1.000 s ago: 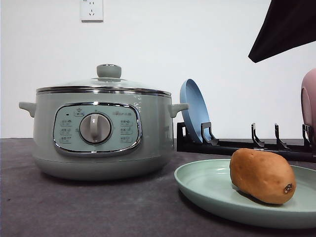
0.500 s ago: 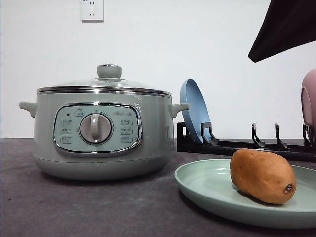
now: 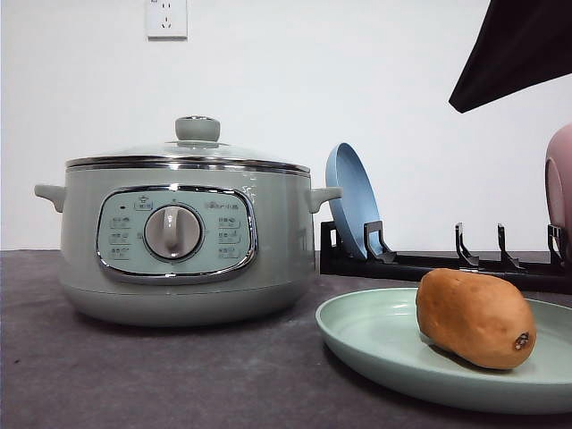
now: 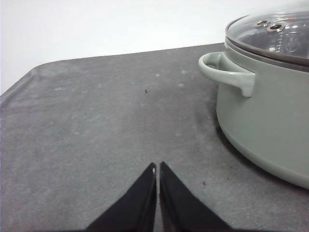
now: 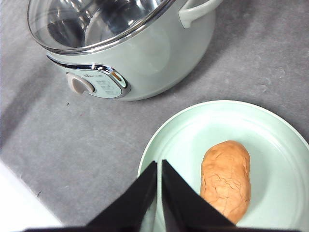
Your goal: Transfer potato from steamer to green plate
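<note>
The orange-brown potato lies on the pale green plate at the front right of the table. The sage-green steamer stands to the plate's left with its glass lid on. My right gripper is shut and empty, hovering high above the plate's edge beside the potato. My left gripper is shut and empty, low over the bare grey table to the steamer's left, apart from its side handle.
A black dish rack stands behind the plate, holding an upright blue plate and a pink one at the right edge. A dark shape hangs at the top right. The grey table ends near the left gripper.
</note>
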